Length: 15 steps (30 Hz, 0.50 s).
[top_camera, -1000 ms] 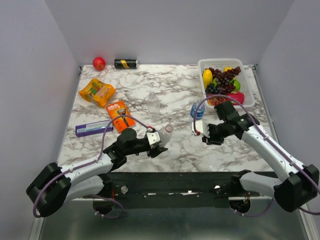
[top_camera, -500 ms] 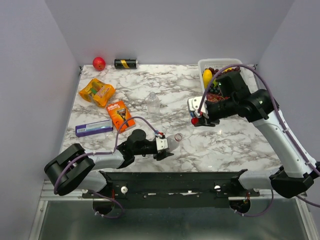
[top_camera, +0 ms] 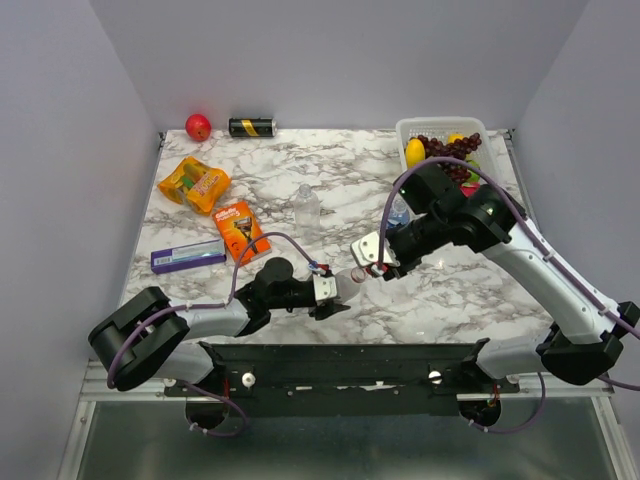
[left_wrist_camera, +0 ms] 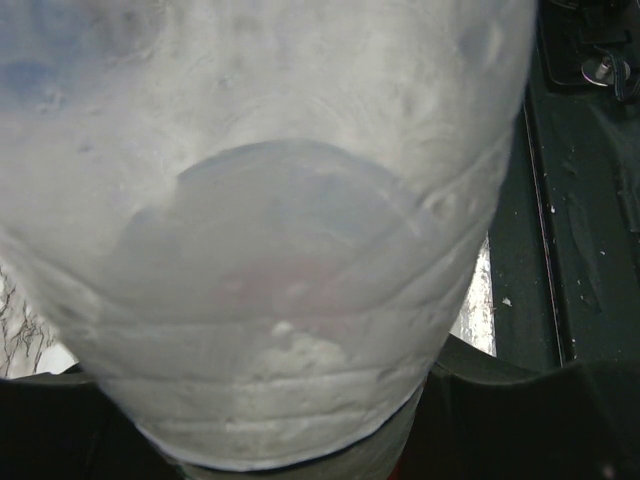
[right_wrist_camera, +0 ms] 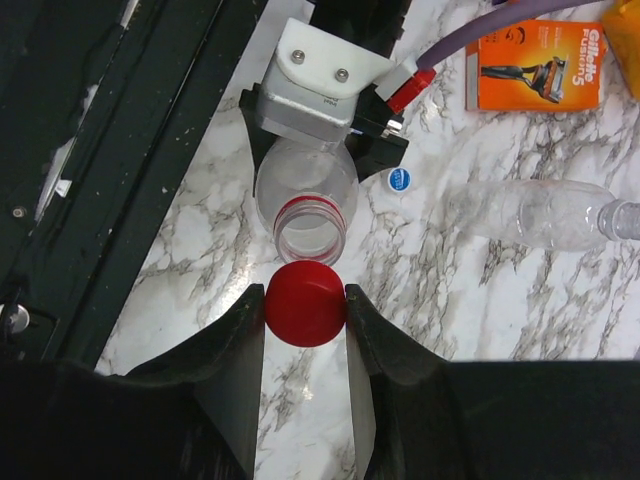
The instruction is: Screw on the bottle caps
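Since the earlier frame the right arm has come up and leftward from the fruit basket, and the left arm has stayed where it was. Now the right claw is narrowly closed on the red cap, one finger pressing on each side of it. Directly ahead of this claw's tips is the open mouth of the clear bottle, which has a red ring around its neck. The cap is just before the mouth, but I cannot tell if it touches the rim. The left claw is closed on the body of this bottle and holds it roughly upright, with the mouth tilted toward the right claw. In the left wrist view the bottle fills almost all the picture, so the fingers are hardly visible there. A blue cap lies on the marble table just beside the left claw's tip, apart from the bottle. Farther ahead of the right claw is a plain bottle with no cap, and behind it the orange razor pack. Another bottle with a blue label stands behind the right arm, partly hidden.
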Each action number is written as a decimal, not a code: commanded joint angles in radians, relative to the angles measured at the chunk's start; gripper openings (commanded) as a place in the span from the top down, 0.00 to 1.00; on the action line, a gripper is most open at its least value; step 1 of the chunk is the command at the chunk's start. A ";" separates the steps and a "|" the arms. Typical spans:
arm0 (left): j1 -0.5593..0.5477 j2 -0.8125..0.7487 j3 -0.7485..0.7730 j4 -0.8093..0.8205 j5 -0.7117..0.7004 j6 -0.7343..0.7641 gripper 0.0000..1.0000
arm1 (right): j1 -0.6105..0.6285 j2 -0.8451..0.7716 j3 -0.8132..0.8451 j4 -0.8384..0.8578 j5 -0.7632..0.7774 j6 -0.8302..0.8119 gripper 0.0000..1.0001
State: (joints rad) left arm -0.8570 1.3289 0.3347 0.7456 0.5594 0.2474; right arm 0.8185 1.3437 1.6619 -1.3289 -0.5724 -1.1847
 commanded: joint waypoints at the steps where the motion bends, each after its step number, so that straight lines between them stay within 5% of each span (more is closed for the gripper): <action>1: -0.005 0.010 0.032 0.006 0.017 0.029 1.00 | 0.033 0.014 -0.022 0.003 0.022 -0.035 0.64; 15: -0.005 0.007 0.043 0.004 0.027 0.041 1.00 | 0.080 0.018 -0.070 0.083 0.066 -0.009 0.64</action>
State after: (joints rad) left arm -0.8577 1.3304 0.3515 0.7227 0.5594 0.2680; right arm 0.8837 1.3594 1.6207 -1.2789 -0.5388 -1.1965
